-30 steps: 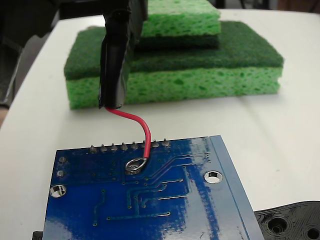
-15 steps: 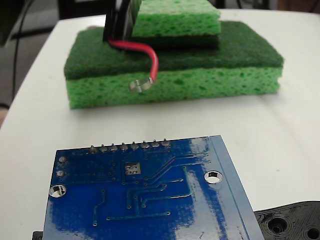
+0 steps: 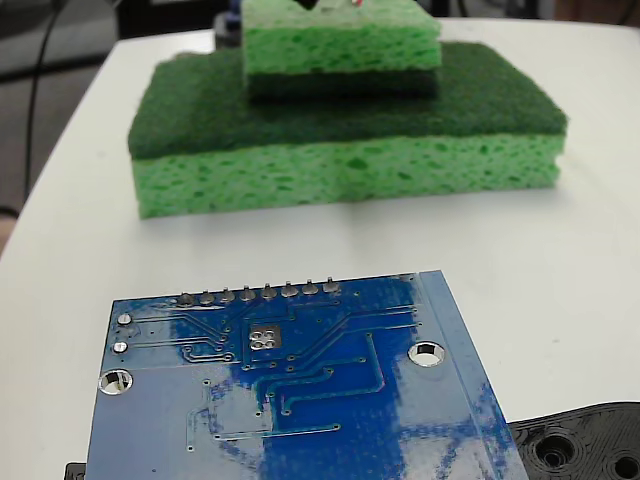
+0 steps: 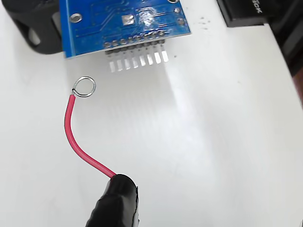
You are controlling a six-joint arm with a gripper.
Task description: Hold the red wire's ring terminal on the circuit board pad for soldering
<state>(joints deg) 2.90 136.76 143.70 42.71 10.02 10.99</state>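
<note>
Aloft, ring terminal [image 4: 85,87] hangs clear — circuit board [image 4: 94,19] beyond.

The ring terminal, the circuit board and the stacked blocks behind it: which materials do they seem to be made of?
The ring terminal looks like bare silver metal: a thin shiny loop at the end of the red wire. The circuit board seems a rigid laminate with a glossy blue coating that reflects light, and silver solder points. The stacked blocks look like porous green sponge with darker, rough scouring layers.

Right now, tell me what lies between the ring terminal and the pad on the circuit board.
In the wrist view, the ring terminal hangs off the circuit board. Between it and the pad lie bare white table, the board's edge and its solder-blob row.
</note>
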